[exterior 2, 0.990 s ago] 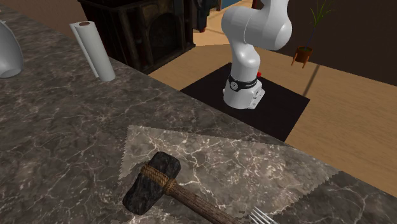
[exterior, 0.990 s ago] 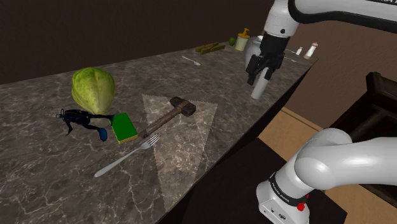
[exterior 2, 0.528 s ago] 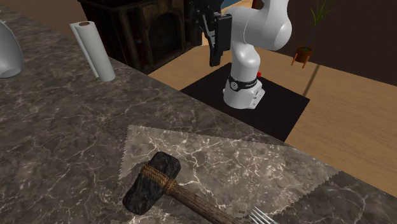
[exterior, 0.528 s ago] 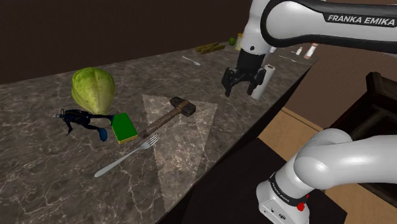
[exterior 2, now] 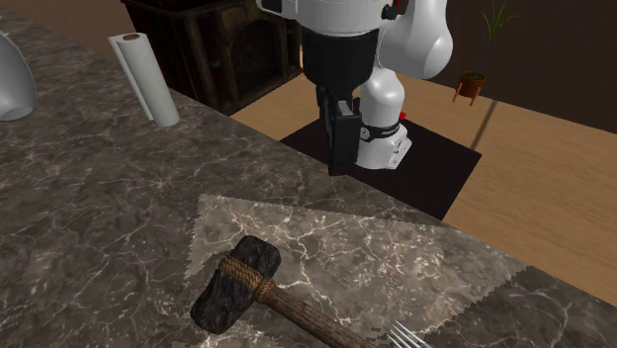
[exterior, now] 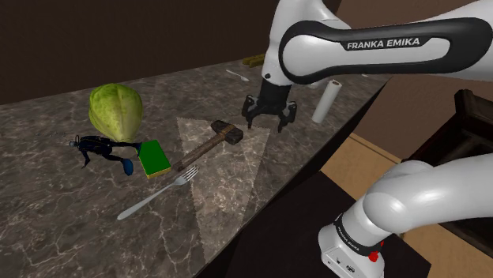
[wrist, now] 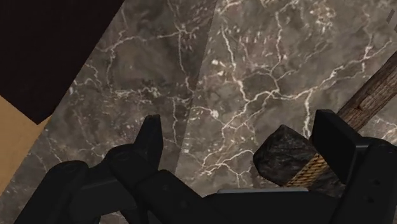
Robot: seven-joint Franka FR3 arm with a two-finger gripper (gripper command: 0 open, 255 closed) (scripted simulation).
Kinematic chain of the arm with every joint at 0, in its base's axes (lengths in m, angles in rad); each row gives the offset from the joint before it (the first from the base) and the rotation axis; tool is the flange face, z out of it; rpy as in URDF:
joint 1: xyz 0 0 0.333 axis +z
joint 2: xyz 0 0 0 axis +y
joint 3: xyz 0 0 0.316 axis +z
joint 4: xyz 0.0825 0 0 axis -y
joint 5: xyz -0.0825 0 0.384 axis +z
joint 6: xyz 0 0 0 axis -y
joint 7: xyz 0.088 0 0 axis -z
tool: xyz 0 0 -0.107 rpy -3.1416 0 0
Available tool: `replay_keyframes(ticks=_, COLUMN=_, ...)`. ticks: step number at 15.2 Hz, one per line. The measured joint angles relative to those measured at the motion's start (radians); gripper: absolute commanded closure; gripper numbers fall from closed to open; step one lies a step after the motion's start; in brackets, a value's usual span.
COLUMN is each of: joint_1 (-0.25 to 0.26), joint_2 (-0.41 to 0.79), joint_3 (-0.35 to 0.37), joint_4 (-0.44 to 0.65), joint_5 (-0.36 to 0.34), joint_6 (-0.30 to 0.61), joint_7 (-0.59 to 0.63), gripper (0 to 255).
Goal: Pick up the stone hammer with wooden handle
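The hammer [exterior: 210, 145] lies flat on the dark marble counter [exterior: 47, 213], on a paler triangular patch. It has a dark stone head bound with rope and a brown wooden handle that runs toward the shoulder view's lower left. My gripper [exterior: 267, 124] hangs open just above the counter, slightly to the right of the head in the shoulder view, touching nothing. The wrist view has the hammer head [wrist: 283, 156] close by one finger [wrist: 334, 137], with bare marble between the two fingers. In the second exterior view the gripper [exterior 2: 339, 170] hovers behind the hammer [exterior 2: 237, 282].
A green cabbage [exterior: 116, 112], a blue-black object [exterior: 99, 148], a green sponge [exterior: 155, 157] and a fork [exterior: 158, 193] lie beyond the handle end. A white paper roll [exterior: 326, 103] stands near the counter's edge behind the gripper. A spoon [exterior: 237, 76] lies farther back.
The arm has swung down and toward the shoulder view's left, from beside the paper roll to just beside the hammer head. The fingers stay open. The hammer has not moved.
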Motion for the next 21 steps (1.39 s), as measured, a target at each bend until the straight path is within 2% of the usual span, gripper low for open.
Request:
replay_keyframes(ticks=5, joint_1=-0.047, joint_2=0.172, joint_3=0.124, joint_4=0.053, joint_5=0.002, joint_6=0.144, joint_7=0.266, gripper=0)
replay_keyframes(ticks=9, joint_1=-0.096, joint_2=0.334, joint_3=0.2, joint_4=0.117, joint_5=-0.058, joint_6=0.251, joint_7=0.484, gripper=0)
replay_keyframes(ticks=11, joint_1=-0.116, joint_2=0.433, joint_3=0.233, joint_4=0.172, joint_5=-0.116, joint_6=0.293, joint_7=0.609, gripper=0)
replay_keyframes(ticks=15, joint_1=-0.123, joint_2=0.612, joint_3=0.251, joint_4=0.276, joint_5=-0.248, joint_6=0.35, joint_7=0.852, gripper=0)
replay_keyframes(ticks=21, joint_1=-0.107, joint_2=0.707, joint_3=0.236, joint_4=0.287, joint_5=-0.326, joint_6=0.419, joint_7=0.941, gripper=0)
